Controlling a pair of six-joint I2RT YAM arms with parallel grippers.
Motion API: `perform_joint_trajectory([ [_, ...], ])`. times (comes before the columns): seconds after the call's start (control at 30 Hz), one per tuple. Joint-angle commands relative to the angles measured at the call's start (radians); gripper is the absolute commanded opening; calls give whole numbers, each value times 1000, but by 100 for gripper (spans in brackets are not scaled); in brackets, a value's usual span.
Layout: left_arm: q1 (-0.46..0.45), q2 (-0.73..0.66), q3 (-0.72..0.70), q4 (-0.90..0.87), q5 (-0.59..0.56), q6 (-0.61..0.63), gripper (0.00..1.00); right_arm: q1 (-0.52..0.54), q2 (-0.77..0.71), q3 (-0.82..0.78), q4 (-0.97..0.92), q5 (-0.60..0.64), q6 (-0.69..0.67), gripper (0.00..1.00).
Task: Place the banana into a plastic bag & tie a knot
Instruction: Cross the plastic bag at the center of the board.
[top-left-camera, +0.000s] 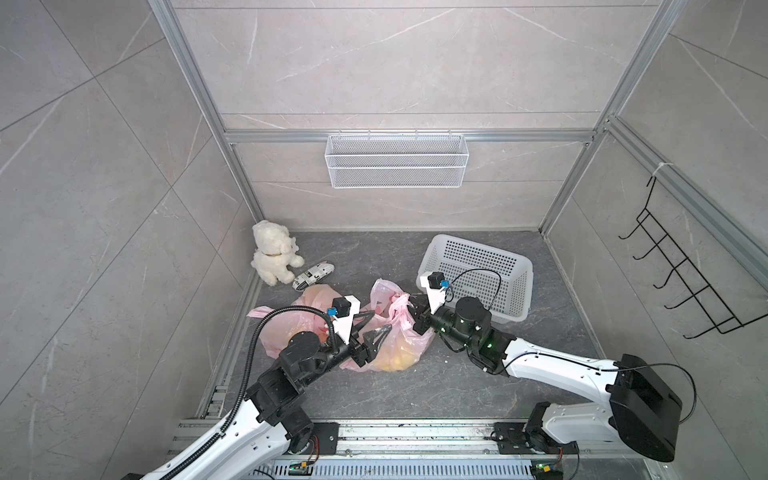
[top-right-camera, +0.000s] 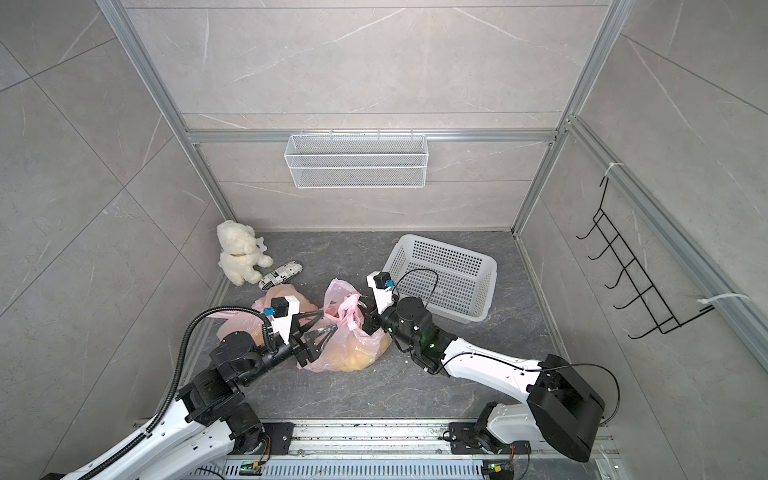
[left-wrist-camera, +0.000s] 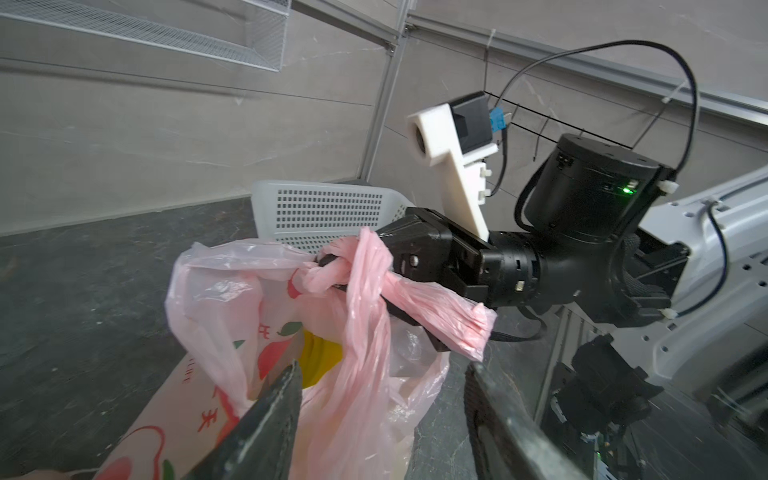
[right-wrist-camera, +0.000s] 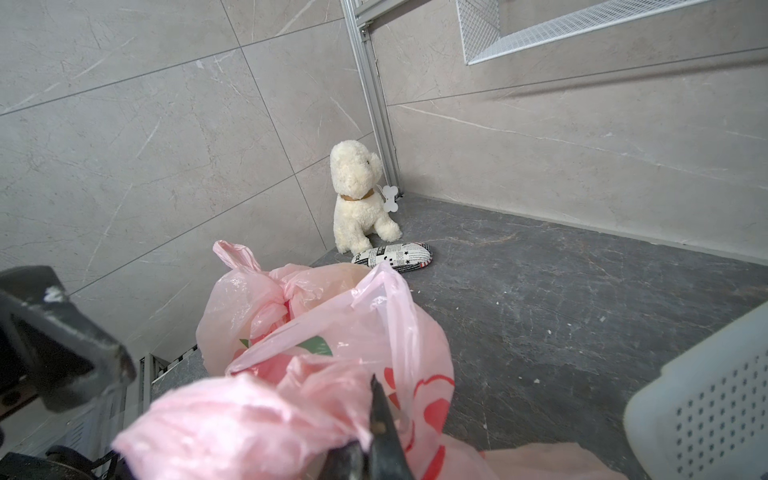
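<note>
Two white-and-black arms are reaching in over the dark, stone-veined tabletop (top-left-camera: 457, 386), and I'm counting from the biggest thing down. One white plastic basket (top-left-camera: 478, 253), rectangular with walls full of small square holes, is sitting just behind the right gripper (top-left-camera: 410, 302). One white wire-mesh shelf (top-left-camera: 395, 162) is hanging on the back wall, well beyond both sets of fingers.

Two thin pink bags are lying on the surface. The plastic bag (top-left-camera: 401, 332), crinkly and translucent with red fruit prints, is slumping between the two grippers. A second bag (top-left-camera: 276, 332) of the same film is lying beside and behind the left gripper (top-left-camera: 374, 326), partly under that arm.

One fluffy cream plush dog (top-left-camera: 272, 253) is sitting upright in the corner, far beyond the left fingers, with one oblong newsprint-patterned pouch (top-left-camera: 313, 276) lying just beside it. The one banana (left-wrist-camera: 320, 357) is showing as a smooth yellow curve inside the plastic bag, just ahead of the left fingers (left-wrist-camera: 270, 415) in the left wrist view.

Those left fingers are standing spread apart, gripping nothing, with the bag's film hanging in front of the gap. The right fingers (right-wrist-camera: 382, 436) are pressing together on a twisted handle of the plastic bag, where one ropey loop (left-wrist-camera: 328, 271) is sitting right around them
</note>
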Motion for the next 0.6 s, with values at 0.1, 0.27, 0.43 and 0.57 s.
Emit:
perform_joint_trajectory([
  [0.1,30,141,179,-102,-151,142,61,-4,-2,5,31,-22,4,0],
  [0.27,36,274,201,-95,-18,196,52,-3,3,11,31,-34,15,0],
  [0.43,44,290,146,-46,-23,219,50,-3,1,15,25,-44,15,0],
  [0.57,85,291,122,-35,-13,225,48,-3,-2,17,15,-47,10,0],
])
